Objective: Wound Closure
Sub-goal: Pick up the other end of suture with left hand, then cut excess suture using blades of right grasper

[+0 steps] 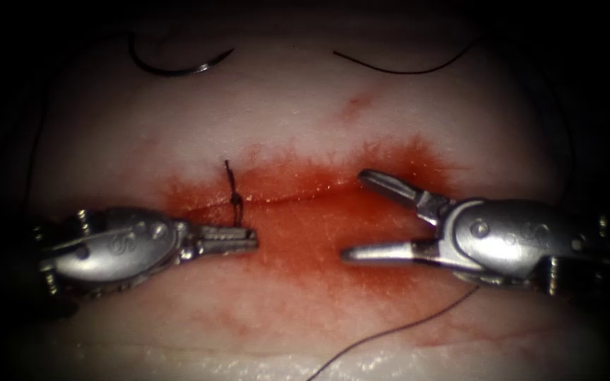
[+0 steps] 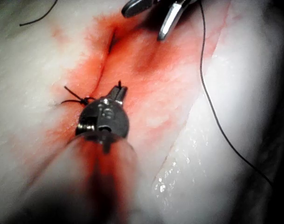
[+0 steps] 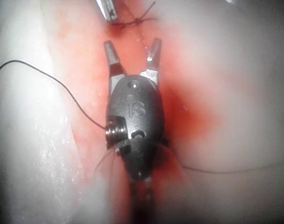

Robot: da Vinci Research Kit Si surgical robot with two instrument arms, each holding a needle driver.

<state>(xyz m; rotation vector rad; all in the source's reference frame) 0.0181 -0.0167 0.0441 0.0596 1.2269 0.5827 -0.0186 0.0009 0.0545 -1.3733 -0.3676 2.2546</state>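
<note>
the needle (image 1: 178, 69) is seen lying free on the pale tissue (image 1: 305, 106) on the far side, well apart from the cut (image 1: 284, 199) and from both tools; it is held by nothing and is not in the tissue, and it is judged to have been parked there out of the working field.

the left pincer (image 1: 238, 240) is kept low on the near side of the cut's left part, its jaws closed flat together. its tip is placed just below the knot (image 1: 235, 201), which sits across the cut with a short thread end (image 1: 229, 171) standing up from it. whether a strand of the knot is nipped at the tip cannot be told; in the left wrist view the left pincer (image 2: 118, 92) is seen touching or nearly touching the knot (image 2: 86, 100), with a short tail at its tip.

the red fluid (image 1: 319, 233) is spread around the cut and is densest between the two tools.

the right pincer (image 1: 354, 215) is held wide open over the right part of the cut, with nothing grasped; in the right wrist view both jaws of the right pincer (image 3: 132, 51) are seen spread and bare, pointing toward the knot (image 3: 138, 21). such an open stance is judged to suit a tool waiting free beside a tied stitch.

a long thread (image 1: 390, 331) is trailed from beneath the right tool across the near tissue, and another loose thread (image 1: 404, 69) is laid on the far right.
</note>
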